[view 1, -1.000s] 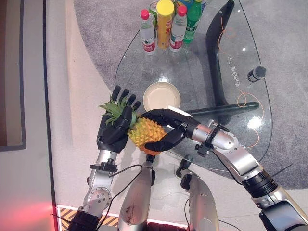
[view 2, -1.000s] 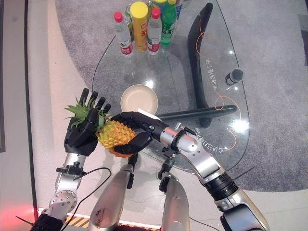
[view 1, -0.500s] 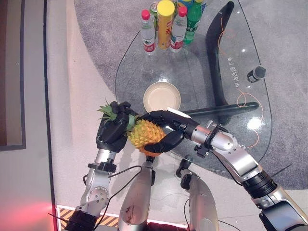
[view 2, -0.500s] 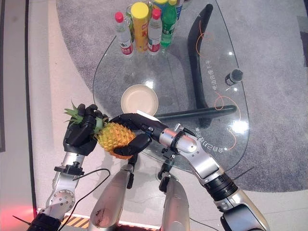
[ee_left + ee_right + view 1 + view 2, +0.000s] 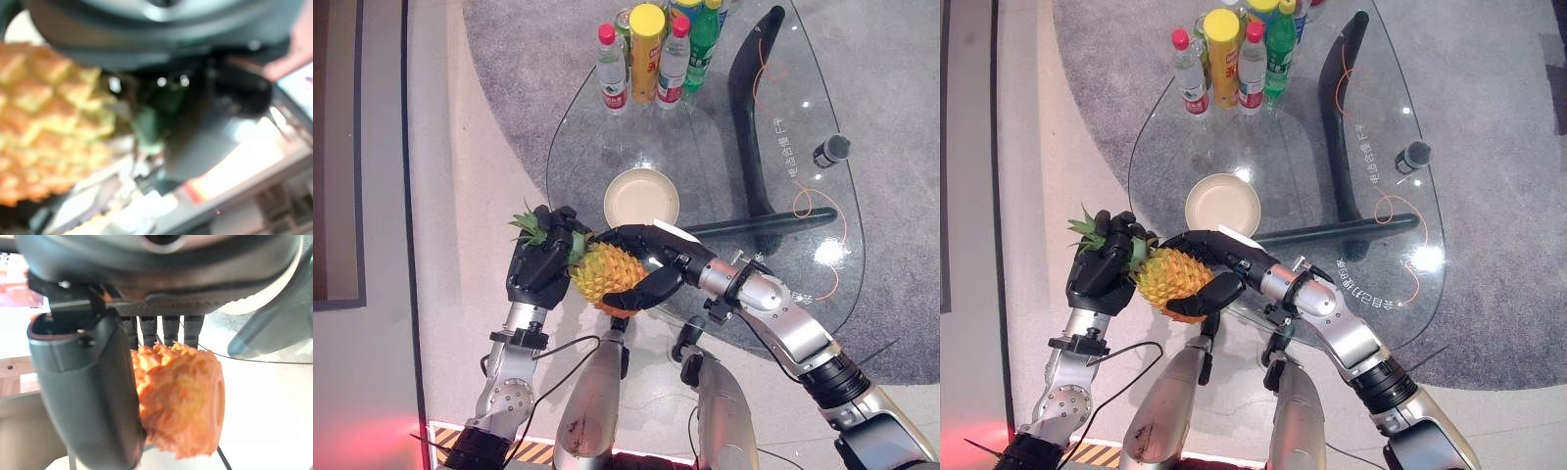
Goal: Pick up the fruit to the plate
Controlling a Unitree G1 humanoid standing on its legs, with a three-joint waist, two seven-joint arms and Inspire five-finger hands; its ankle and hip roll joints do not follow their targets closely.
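Seemingly both-handed pineapple [image 5: 604, 274] grasp

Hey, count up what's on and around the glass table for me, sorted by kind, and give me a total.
Pineapple, held between left hand and right hand: 1
Plate: 1
Clear red-capped bottles: 2
Green bottle: 1
Yellow-lidded container: 1
Small dark object at the table's right: 1
Total: 7, not counting items hidden behind the bottle cluster.
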